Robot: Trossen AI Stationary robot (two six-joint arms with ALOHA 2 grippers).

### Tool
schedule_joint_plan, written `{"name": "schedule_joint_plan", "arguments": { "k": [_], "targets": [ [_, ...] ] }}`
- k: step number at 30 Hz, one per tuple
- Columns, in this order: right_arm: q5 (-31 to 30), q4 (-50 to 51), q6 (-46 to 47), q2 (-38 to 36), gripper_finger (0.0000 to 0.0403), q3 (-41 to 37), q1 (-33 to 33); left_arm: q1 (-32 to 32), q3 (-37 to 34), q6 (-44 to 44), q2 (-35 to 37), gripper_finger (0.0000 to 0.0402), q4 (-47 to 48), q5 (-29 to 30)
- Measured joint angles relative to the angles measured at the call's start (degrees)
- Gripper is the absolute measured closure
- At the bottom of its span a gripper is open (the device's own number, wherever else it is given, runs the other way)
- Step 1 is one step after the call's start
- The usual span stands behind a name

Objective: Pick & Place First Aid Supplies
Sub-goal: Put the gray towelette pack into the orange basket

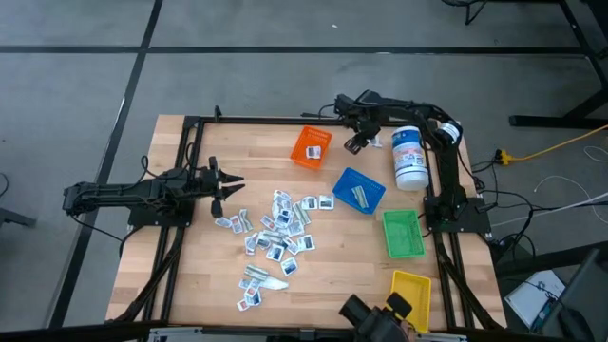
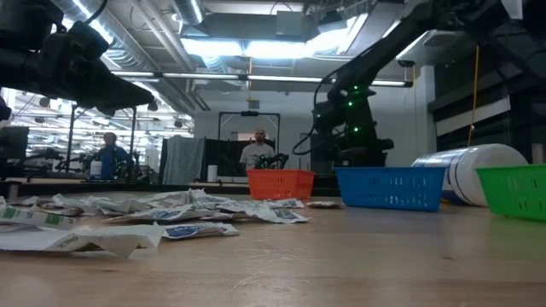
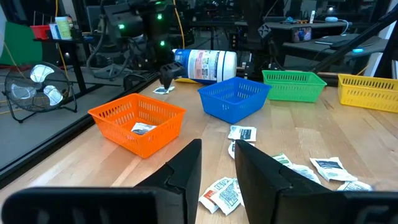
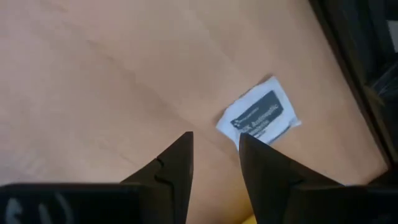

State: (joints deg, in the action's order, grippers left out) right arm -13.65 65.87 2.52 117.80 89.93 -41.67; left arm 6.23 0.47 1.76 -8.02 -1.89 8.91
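White packets (image 1: pixel 276 231) sit heaped mid-table for sorting. Right gripper (image 4: pixel 216 155) hangs spread over a stray packet (image 4: pixel 259 116) by the orange bin (image 1: pixel 310 146), probably lining up; left gripper (image 3: pixel 216 163) waits, spread, empty.

Ceiling strip lights (image 2: pixel 247 47) are glaring at the top centre of my low view, silhouetting my arms, while the nearest packets (image 2: pixel 77 239) at lower left are blurring.
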Motion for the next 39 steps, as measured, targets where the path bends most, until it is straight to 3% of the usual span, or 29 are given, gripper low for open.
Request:
{"name": "schedule_joint_plan", "arguments": {
  "k": [19, 23, 29, 39],
  "targets": [
    [0.55, 0.64, -2.00, 5.18, 0.0278, 0.22, -2.09, -0.01, 0.00, 0.00, -0.02, 0.0309, 0.00, 0.00],
    [1.53, 0.58, -4.30, 5.22, 0.0309, 0.22, -2.54, -0.01, 0.00, 0.00, 0.00, 0.0311, 0.00, 0.00],
    [1.42, 0.47, -5.62, 5.32, 0.0391, 0.16, -2.51, 0.01, 0.00, 0.00, 0.00, 0.0309, 0.00, 0.00],
    [1.18, 3.12, -5.46, 5.77, 0.0398, 2.67, -2.27, 0.01, 0.00, 0.02, -0.01, 0.0309, 0.00, 0.00]
  ]
}}
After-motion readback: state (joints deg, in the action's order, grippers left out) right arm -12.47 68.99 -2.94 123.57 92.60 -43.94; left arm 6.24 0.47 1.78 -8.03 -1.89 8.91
